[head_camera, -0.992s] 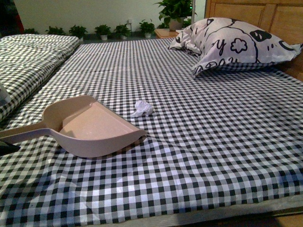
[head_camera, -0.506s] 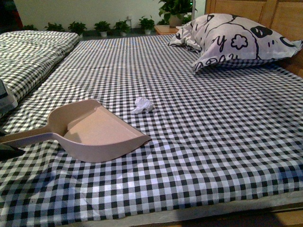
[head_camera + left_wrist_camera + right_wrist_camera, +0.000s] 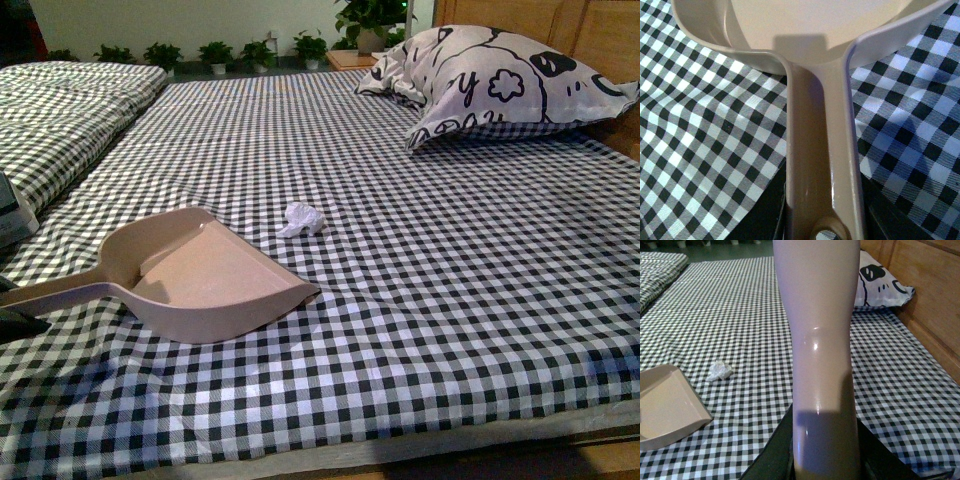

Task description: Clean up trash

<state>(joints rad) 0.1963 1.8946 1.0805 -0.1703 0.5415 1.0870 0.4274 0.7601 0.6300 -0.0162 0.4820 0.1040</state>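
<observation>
Left claw (image 3: 824, 217) pinches the handle of the pinkish-beige dustpan (image 3: 200, 275), which lies flat on the black-and-white checked bed (image 3: 450, 300) with its open mouth turned toward the right. Right claw (image 3: 825, 460) is clamped on a smooth pinkish-beige handle (image 3: 820, 340); what tool it belongs to cannot be told. The trash (image 3: 302, 219), a small crumpled white wad, sits on the bed just beyond the mouth's far corner, not touching it. A patterned pillow (image 3: 500, 85) lies well apart.
</observation>
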